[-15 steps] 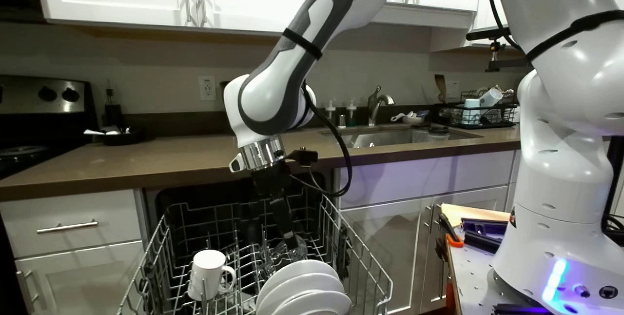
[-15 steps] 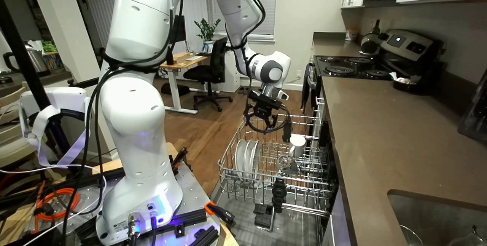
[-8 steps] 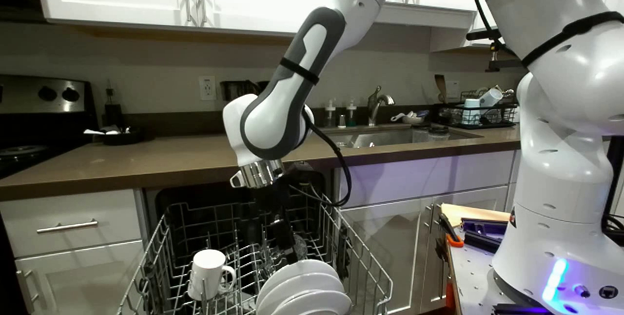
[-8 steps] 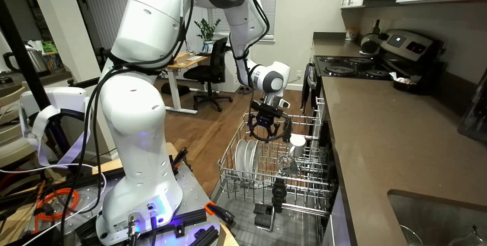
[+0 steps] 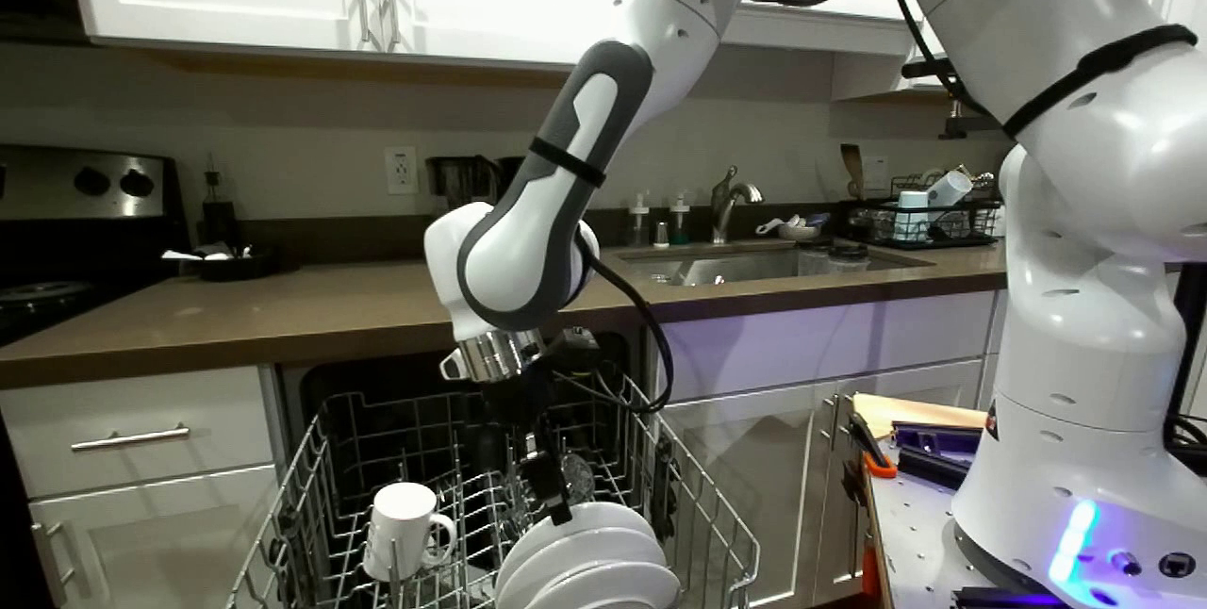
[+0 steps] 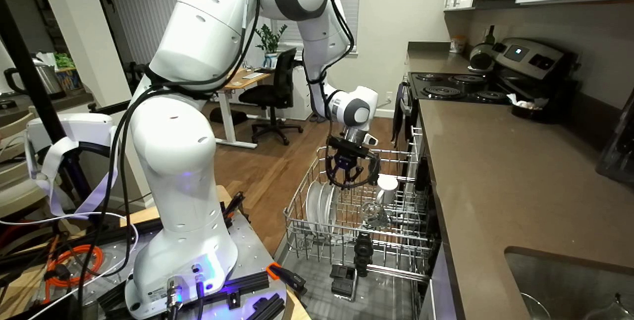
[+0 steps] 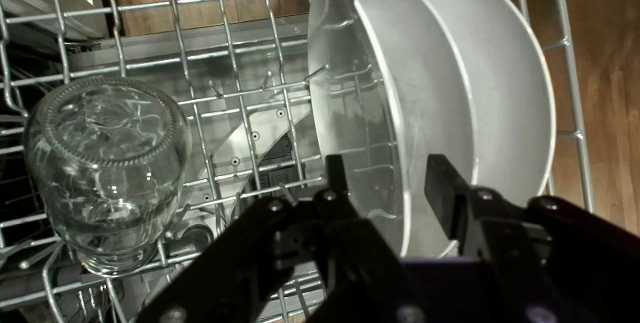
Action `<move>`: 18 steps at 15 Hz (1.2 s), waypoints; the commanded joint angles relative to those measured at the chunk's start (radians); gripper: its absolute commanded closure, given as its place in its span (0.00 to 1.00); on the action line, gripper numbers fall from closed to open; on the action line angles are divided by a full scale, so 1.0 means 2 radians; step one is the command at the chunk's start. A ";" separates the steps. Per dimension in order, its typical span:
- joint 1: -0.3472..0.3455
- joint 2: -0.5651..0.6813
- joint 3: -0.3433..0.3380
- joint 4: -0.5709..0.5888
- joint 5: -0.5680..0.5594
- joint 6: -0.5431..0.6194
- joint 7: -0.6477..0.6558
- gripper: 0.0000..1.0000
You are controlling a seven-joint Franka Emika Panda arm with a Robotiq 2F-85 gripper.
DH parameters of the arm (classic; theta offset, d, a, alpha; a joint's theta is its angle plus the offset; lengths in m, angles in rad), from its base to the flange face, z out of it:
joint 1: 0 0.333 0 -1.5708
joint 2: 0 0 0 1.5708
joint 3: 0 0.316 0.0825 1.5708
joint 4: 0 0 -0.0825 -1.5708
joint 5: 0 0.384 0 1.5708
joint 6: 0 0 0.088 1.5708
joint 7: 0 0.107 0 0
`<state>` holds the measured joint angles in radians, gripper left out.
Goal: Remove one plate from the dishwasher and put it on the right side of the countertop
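Three white plates stand on edge in the wire rack of the dishwasher [image 5: 434,373], seen in both exterior views. In the wrist view my gripper [image 7: 387,170] stands open, narrower than its full spread. Its fingers [image 7: 446,190] appear on either side of the rim of the leftmost plate [image 7: 350,128], with a gap visible on both sides. The middle plate [image 7: 425,88] and the far plate [image 7: 495,73] lean to its right. In an exterior view a black fingertip [image 5: 556,507] overlaps the top of the back plate [image 5: 585,519]. The countertop [image 6: 520,176] runs above the rack.
A clear glass jar [image 7: 107,173] sits upside down left of the plates. A white mug [image 5: 401,529] stands in the rack. Rack side wires [image 7: 575,103] rise beside the plates. The sink [image 6: 559,280] and stovetop [image 6: 460,84] flank the counter.
My gripper has come down toward the plates in the rack, and its jaws have partly drawn together. The plates, mug and jar have stayed where they were.
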<state>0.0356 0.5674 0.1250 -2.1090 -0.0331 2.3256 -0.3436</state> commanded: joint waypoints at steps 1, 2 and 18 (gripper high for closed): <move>0.002 0.015 0.000 0.014 -0.006 0.001 0.010 0.49; 0.001 0.017 0.000 0.016 -0.005 0.000 0.010 0.46; -0.017 0.023 0.022 0.031 0.028 -0.058 -0.013 0.94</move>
<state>0.0254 0.6284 0.1518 -2.0556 -0.0040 2.2629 -0.3512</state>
